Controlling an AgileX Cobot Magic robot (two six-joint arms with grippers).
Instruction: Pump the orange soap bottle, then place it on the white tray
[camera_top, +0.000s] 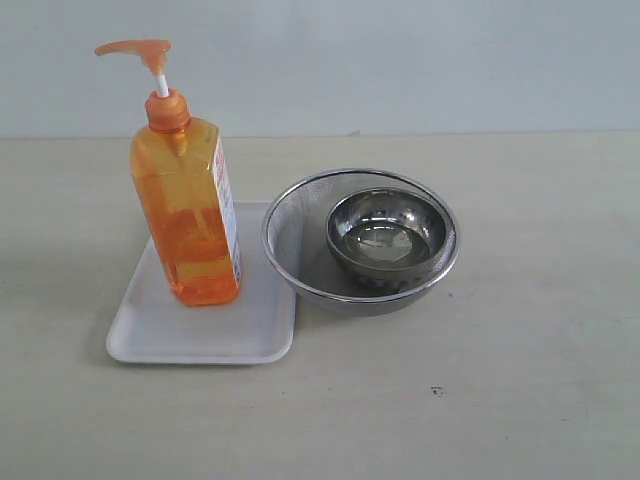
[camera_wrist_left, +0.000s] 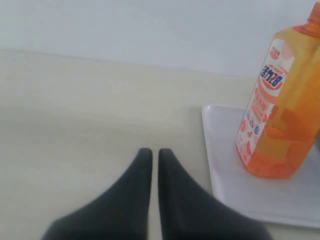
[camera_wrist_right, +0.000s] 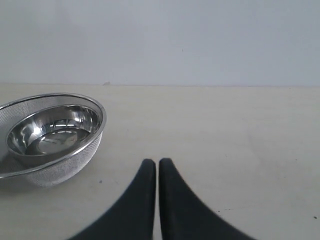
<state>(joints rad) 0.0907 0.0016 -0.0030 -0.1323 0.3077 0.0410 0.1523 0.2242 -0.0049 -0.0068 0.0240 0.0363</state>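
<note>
The orange soap bottle (camera_top: 188, 215) stands upright on the white tray (camera_top: 200, 340), toward the tray's back half. Just beside the tray sits a mesh strainer (camera_top: 290, 235) with a steel bowl (camera_top: 385, 235) inside. The left hand (camera_wrist_left: 150, 154) is pressed together and empty, near the tray. The right hand (camera_wrist_right: 154, 164) is likewise together and empty, by the strainer above the bare surface (camera_top: 500, 380).

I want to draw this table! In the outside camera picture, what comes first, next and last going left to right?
orange soap bottle, standing on the white tray → mesh strainer, with the steel bowl inside it
</note>
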